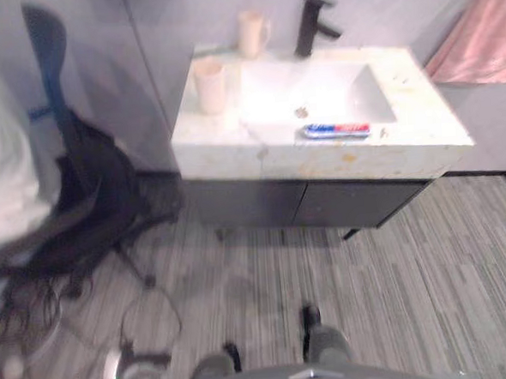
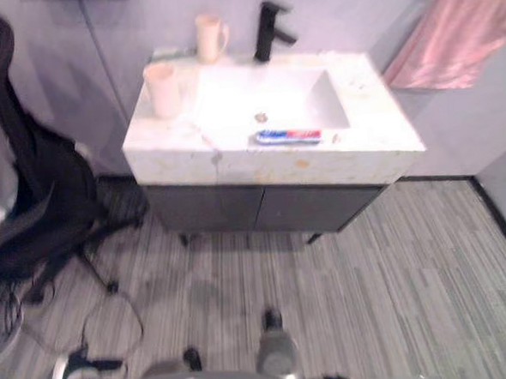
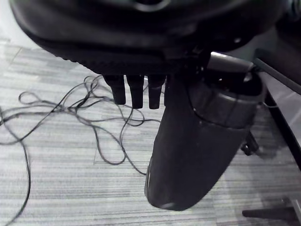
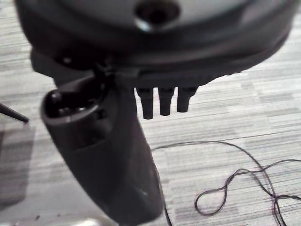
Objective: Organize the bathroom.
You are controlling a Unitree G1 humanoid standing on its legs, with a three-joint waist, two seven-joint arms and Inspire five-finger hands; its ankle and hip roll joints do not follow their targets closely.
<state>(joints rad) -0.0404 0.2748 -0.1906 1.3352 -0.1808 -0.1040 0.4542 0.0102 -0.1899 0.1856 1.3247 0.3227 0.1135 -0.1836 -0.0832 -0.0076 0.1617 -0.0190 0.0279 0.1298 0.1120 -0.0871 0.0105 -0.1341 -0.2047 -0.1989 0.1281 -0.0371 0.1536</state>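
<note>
A white vanity counter (image 1: 421, 123) with a sunken basin (image 1: 316, 91) stands ahead of me. A red, white and blue toothpaste tube (image 1: 336, 130) lies on the basin's front rim. One pale pink cup (image 1: 210, 85) stands at the counter's left, and a second cup with a handle (image 1: 251, 33) stands at the back beside the black faucet (image 1: 312, 24). My left hand (image 3: 134, 92) hangs over the striped floor with straight fingers, holding nothing. My right hand (image 4: 160, 99) hangs the same way, open and empty.
A pink towel (image 1: 480, 38) hangs on the wall to the right of the vanity. A black office chair (image 1: 90, 191) stands at the left, with something white (image 1: 2, 153) beside it. Dark cabinet doors (image 1: 305, 203) sit under the counter.
</note>
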